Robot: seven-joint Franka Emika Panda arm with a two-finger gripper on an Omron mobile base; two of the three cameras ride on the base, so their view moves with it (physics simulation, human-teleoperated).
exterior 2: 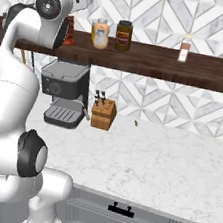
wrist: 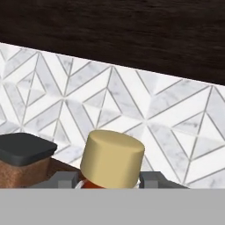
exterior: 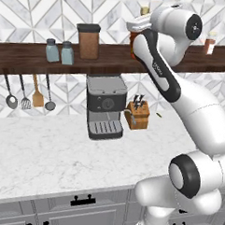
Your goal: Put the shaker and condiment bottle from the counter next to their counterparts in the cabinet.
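My gripper [wrist: 109,180] is shut on the condiment bottle [wrist: 112,159]. Its tan stopper rises between the two dark fingers [wrist: 151,178]. The bottle's red-orange body [exterior: 133,40] shows behind my forearm at the height of the cabinet shelf [exterior: 112,59]. From the right it [exterior 2: 70,31] stands just left of a cream jar [exterior 2: 100,33] and a dark brown jar [exterior 2: 124,35]. I cannot tell whether it rests on the plank. Two matching blue-grey shakers [exterior: 52,50] [exterior: 67,53] stand side by side at the shelf's left.
A tall brown canister [exterior: 88,40] with a black lid stands between the shakers and the bottle. A slim red bottle [exterior 2: 184,48] sits further right on the shelf. Below are an espresso machine [exterior: 105,107], a knife block [exterior: 137,114], hanging utensils [exterior: 26,93] and the marble counter [exterior: 47,153].
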